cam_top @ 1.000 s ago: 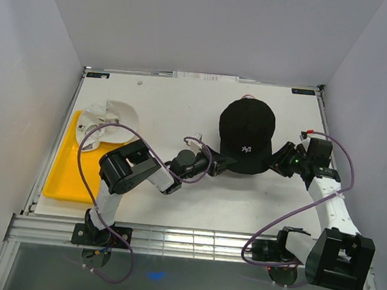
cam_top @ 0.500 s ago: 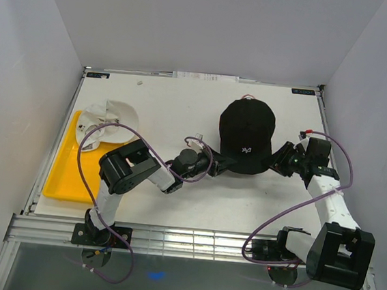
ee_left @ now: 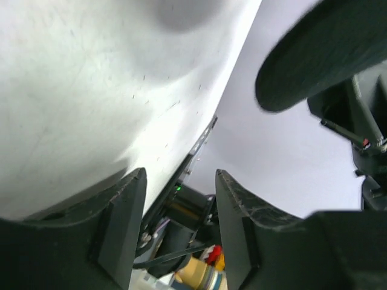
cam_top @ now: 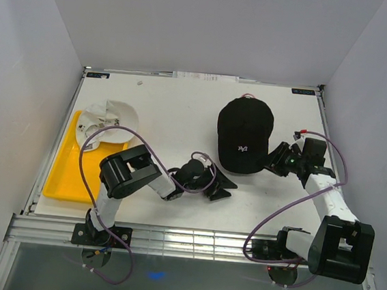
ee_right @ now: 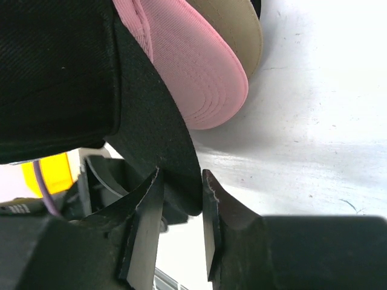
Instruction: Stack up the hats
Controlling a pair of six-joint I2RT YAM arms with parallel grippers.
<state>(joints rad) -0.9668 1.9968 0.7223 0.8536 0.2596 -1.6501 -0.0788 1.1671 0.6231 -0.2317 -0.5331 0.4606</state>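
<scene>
Right end effector (ee_right: 179, 192) pinched black cap (cam_top: 244, 129) by brim; left end effector (ee_left: 180, 199) gaped wide, empty. Underneath, pink cap (ee_right: 196, 69) and tan cap (ee_right: 247, 35) mostly hidden.

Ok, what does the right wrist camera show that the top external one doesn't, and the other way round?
Only right wrist: a pink brim and a tan brim under the black cap, its brim between the fingers of the right gripper. Only top external: white hat at the yellow tray's far end, left gripper apart from the cap. Both: black cap, right gripper.
</scene>
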